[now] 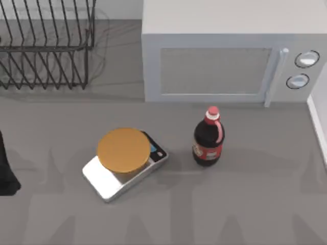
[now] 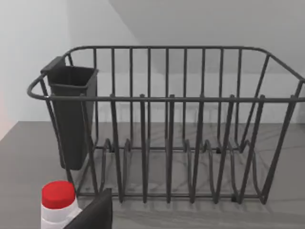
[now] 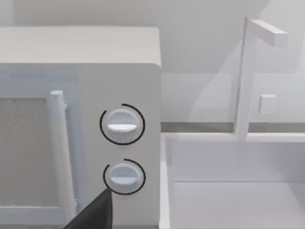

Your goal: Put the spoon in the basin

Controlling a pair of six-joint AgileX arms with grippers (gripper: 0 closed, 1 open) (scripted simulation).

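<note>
The spoon is out of view. The white basin (image 3: pixel 238 200) with its tall white tap (image 3: pixel 245 76) lies just past the microwave's knob side, and its rim (image 1: pixel 318 122) shows at the table's right edge. A dark part of my right gripper (image 3: pixel 93 212) points at the microwave's lower knob beside the basin. My left arm (image 1: pixel 6 173) sits at the table's left edge, and a dark part of my left gripper (image 2: pixel 93 214) faces the dish rack.
A black wire dish rack (image 1: pixel 46 46) with a dark cutlery cup (image 2: pixel 71 114) stands back left. A white microwave (image 1: pixel 219 56) fills the back right. A scale with an orange plate (image 1: pixel 125 158) and a cola bottle (image 1: pixel 208 138) stand mid-table. A red-capped white bottle (image 2: pixel 58 202) is near my left gripper.
</note>
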